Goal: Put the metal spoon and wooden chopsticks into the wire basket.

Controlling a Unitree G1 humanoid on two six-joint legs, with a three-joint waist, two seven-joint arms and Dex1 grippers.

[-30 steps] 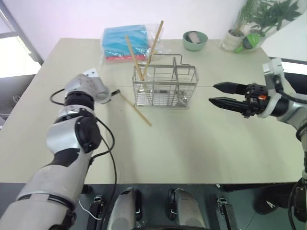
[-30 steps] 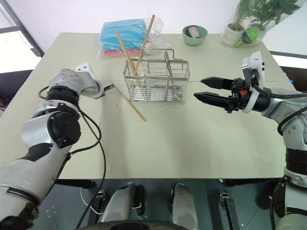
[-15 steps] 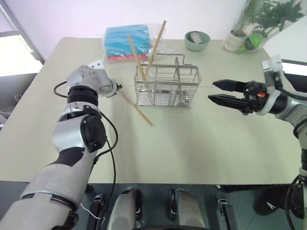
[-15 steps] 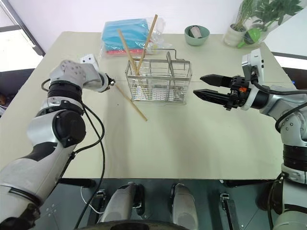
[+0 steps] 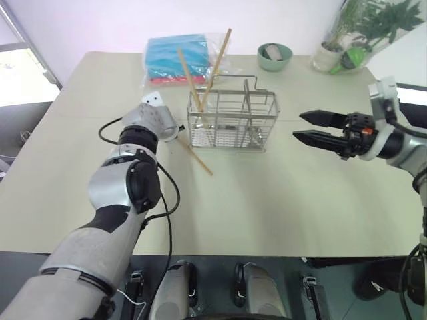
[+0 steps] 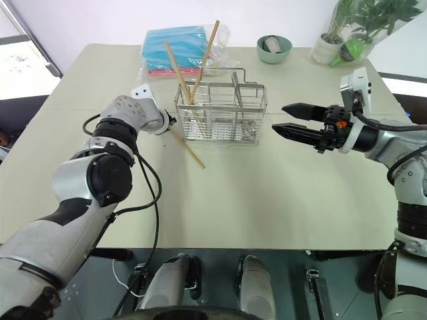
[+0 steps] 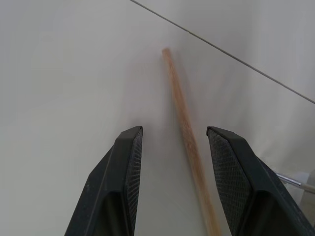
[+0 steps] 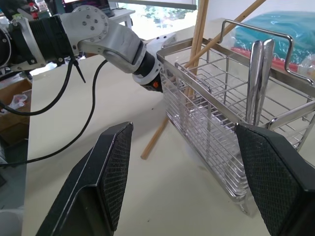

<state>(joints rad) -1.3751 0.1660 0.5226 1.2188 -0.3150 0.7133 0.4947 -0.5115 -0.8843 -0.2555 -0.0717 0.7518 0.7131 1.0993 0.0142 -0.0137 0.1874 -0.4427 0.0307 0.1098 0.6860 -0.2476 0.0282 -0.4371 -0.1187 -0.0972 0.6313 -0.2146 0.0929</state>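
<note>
We're in a lab-like room: plain beige table (image 5: pixel 280 200), white walls, potted green plant (image 5: pixel 360 27), window.

Loose chopstick (image 5: pixel 195 156) beside wire basket (image 5: pixel 233 122)

Beige table (image 5: pixel 280 200), white wall (image 5: pixel 100 20) behind

Three wooden chopsticks (image 5: pixel 195 155), one wire basket (image 5: pixel 232 120), one green bowl (image 5: pixel 273 57), one potted plant (image 5: pixel 347 30).
</note>
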